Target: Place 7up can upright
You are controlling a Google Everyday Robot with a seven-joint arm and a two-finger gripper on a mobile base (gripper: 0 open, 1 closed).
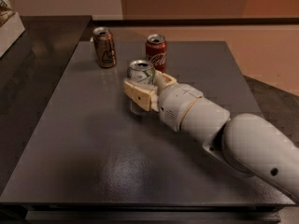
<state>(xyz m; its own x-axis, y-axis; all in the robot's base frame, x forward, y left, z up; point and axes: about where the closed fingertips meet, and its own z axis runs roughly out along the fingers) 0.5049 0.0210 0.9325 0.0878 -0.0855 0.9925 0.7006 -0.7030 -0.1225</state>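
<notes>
The 7up can [141, 72] is silver-white with green lettering and stands upright at the middle back of the dark grey table [84, 162]. My gripper [145, 88] reaches in from the right. Its cream fingers [137, 95] sit on both sides of the can, one in front and one behind, shut on its body. The can's bottom shows just below the front finger, at or very near the table top.
A brown-gold can [104, 47] stands upright at the back left. A red Coca-Cola can [156, 52] stands upright just behind the 7up can. A pale box [9, 24] sits on the dark counter at the far left. My white arm [233, 139] crosses the table's right half.
</notes>
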